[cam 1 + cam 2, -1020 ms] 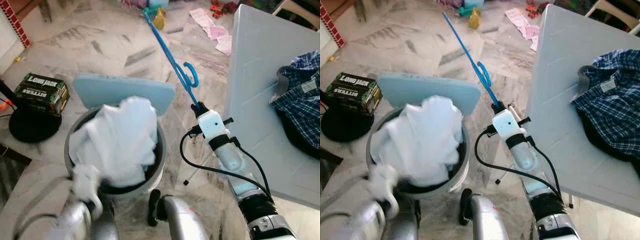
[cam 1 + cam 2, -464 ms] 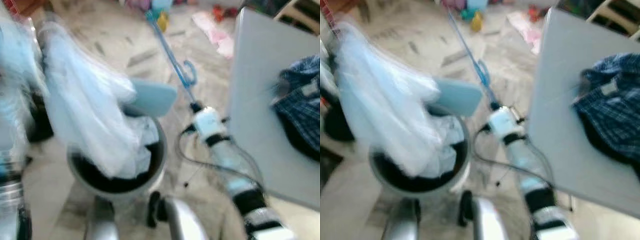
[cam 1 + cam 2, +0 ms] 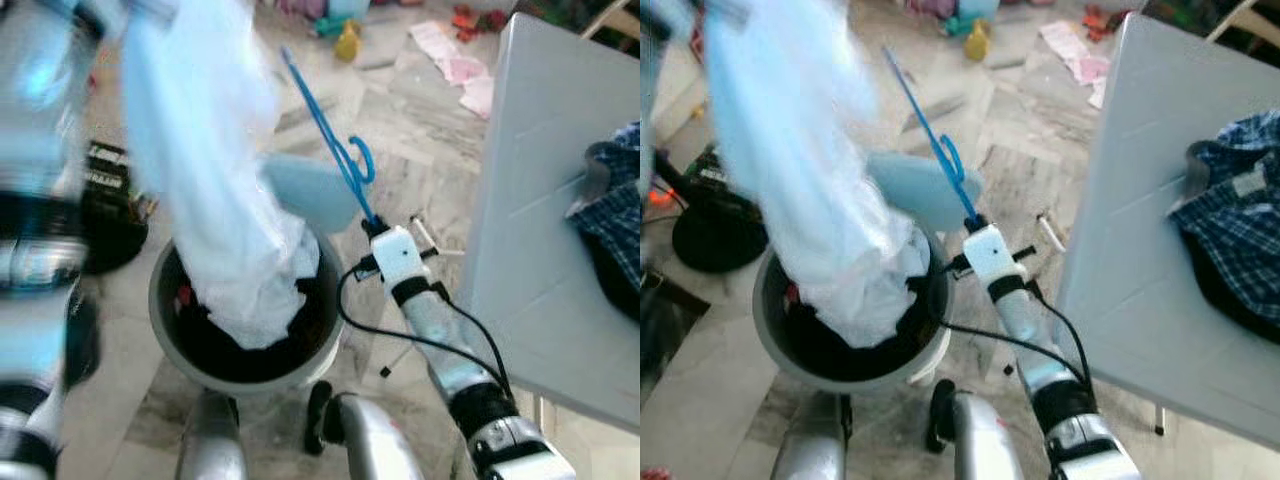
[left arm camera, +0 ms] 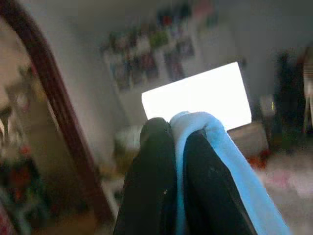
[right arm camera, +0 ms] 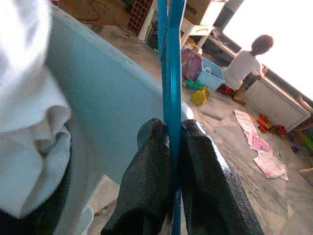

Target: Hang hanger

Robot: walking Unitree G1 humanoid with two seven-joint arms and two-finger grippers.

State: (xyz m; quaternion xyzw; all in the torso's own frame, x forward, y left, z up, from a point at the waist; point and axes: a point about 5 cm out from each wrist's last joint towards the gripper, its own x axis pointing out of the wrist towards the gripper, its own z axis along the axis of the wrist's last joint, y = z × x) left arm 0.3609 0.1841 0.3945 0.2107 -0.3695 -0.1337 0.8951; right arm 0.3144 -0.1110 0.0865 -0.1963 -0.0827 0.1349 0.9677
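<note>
Right pincer (image 5: 171, 147) clamps blue hanger (image 3: 325, 125); left pincer (image 4: 178, 142) grips white cloth (image 3: 220, 190) (label unreadable).

Location type: lived-in family home, laundry in progress. Floor (image 3: 420, 130): polished grey-veined marble tile. A round laundry bucket (image 3: 170, 330) stands on a pale blue chair and holds white cloth (image 3: 240, 260). Just beside the bucket, a white counter (image 3: 540, 200) carries a blue plaid shirt (image 3: 1240, 230). Beyond the bucket, toys (image 3: 345, 40) and pink papers (image 3: 455, 65) lie scattered on the floor. A child-sized person (image 5: 247, 68) sits on the floor by a bright screen, near a blue bin (image 5: 208, 73).
</note>
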